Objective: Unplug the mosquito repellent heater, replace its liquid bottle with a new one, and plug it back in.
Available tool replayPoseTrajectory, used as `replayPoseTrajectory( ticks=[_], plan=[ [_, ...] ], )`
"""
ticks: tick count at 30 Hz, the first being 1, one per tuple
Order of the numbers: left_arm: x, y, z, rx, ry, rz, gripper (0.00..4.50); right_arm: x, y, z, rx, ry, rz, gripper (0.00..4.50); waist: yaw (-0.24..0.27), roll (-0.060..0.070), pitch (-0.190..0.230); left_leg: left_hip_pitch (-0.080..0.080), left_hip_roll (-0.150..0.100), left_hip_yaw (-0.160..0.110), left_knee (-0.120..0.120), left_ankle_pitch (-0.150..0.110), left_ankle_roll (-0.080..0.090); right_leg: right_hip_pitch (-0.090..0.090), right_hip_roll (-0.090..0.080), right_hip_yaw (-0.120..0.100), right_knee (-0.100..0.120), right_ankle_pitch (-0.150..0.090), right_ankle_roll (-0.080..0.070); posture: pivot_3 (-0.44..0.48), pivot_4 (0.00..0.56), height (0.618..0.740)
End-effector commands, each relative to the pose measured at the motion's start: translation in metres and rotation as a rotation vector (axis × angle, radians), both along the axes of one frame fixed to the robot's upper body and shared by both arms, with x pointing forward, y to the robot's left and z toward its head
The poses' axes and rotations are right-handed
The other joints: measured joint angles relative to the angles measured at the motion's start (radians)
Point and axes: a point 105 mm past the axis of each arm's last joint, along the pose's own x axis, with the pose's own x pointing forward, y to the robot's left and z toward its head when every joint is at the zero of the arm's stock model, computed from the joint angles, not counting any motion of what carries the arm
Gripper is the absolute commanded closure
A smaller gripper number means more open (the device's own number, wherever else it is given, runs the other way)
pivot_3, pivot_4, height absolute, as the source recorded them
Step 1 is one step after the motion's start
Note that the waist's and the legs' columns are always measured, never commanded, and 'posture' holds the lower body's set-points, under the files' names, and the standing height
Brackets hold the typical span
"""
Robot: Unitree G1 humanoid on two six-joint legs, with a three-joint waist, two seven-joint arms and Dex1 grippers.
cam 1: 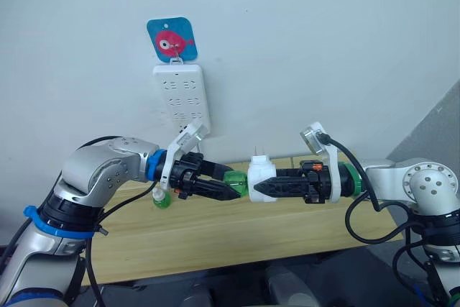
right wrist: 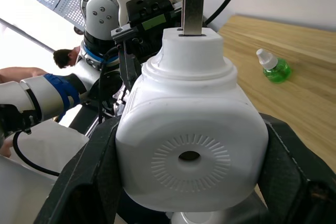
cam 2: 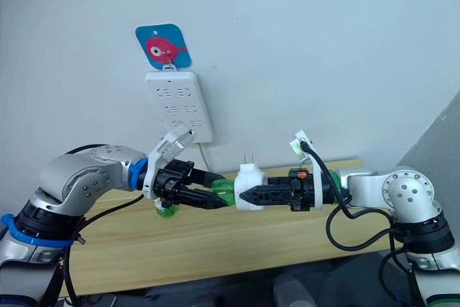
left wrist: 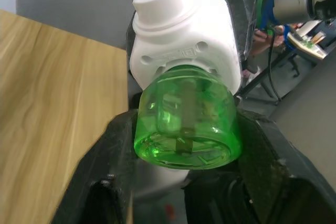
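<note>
The mosquito repellent heater (cam 1: 261,177) is a small white unit held in the air above the wooden table (cam 1: 215,239), with its metal prongs pointing up. My right gripper (cam 1: 254,187) is shut on its body from the right. A green liquid bottle (cam 1: 234,180) sticks out of the heater's left side, its neck inside the white housing (left wrist: 184,30). My left gripper (cam 1: 231,190) is opening around that bottle (left wrist: 184,124) from the left. A second green bottle with a white cap (cam 1: 162,198) stands on the table below my left wrist.
A tall white power strip (cam 1: 181,97) hangs on the wall behind, under a blue fish hook plate (cam 1: 172,39). Its cord runs down behind the table. A person (right wrist: 65,59) is in the background of the right wrist view.
</note>
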Motion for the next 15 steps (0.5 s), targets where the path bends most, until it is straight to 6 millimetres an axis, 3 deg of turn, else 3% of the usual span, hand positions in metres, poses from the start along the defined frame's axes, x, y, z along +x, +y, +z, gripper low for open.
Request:
replayPoseTrajectory(
  ticks=[1, 2, 5, 10, 15],
  plan=[
    [0.012, 0.006, 0.006, -0.014, -0.304, 0.079, 0.54, -0.008, 0.000, 0.017, 0.062, -0.027, 0.045, 1.50, 0.002, 0.000, 0.000, 0.000, 0.000, 0.001, 0.000, 0.000, 0.000, 0.000, 0.000, 0.001, 0.000, 0.000, 0.000, -0.162, 0.063, 0.740],
    [0.011, 0.005, 0.007, -0.040, -0.431, 0.066, 0.22, -0.006, -0.001, 0.016, 0.065, -0.020, 0.034, 1.50, 0.004, 0.000, 0.000, 0.000, 0.000, 0.000, 0.000, 0.000, 0.000, 0.000, 0.000, 0.000, 0.000, 0.000, 0.000, -0.161, 0.064, 0.740],
    [0.009, 0.007, 0.003, -0.068, -0.721, 0.098, 0.20, -0.001, -0.005, 0.016, 0.073, 0.000, 0.001, 1.50, 0.010, 0.000, 0.000, 0.000, 0.000, 0.002, 0.000, 0.000, 0.000, 0.001, -0.001, 0.002, -0.001, 0.000, 0.000, -0.159, 0.066, 0.740],
    [-0.005, 0.014, -0.007, -0.132, -1.000, 0.120, 0.20, 0.003, -0.010, 0.014, 0.080, 0.025, -0.037, 1.50, 0.016, 0.000, 0.000, 0.000, 0.000, 0.003, 0.000, 0.000, 0.000, 0.001, -0.001, 0.003, -0.001, 0.001, -0.001, -0.155, 0.068, 0.740],
    [-0.007, 0.016, -0.014, -0.168, -1.148, 0.185, 0.20, 0.006, -0.012, 0.013, 0.075, 0.026, -0.055, 1.50, 0.028, 0.000, 0.000, 0.000, -0.001, 0.004, 0.002, 0.000, 0.000, 0.001, -0.001, 0.003, -0.001, 0.001, 0.001, -0.159, 0.069, 0.740]
  ],
)
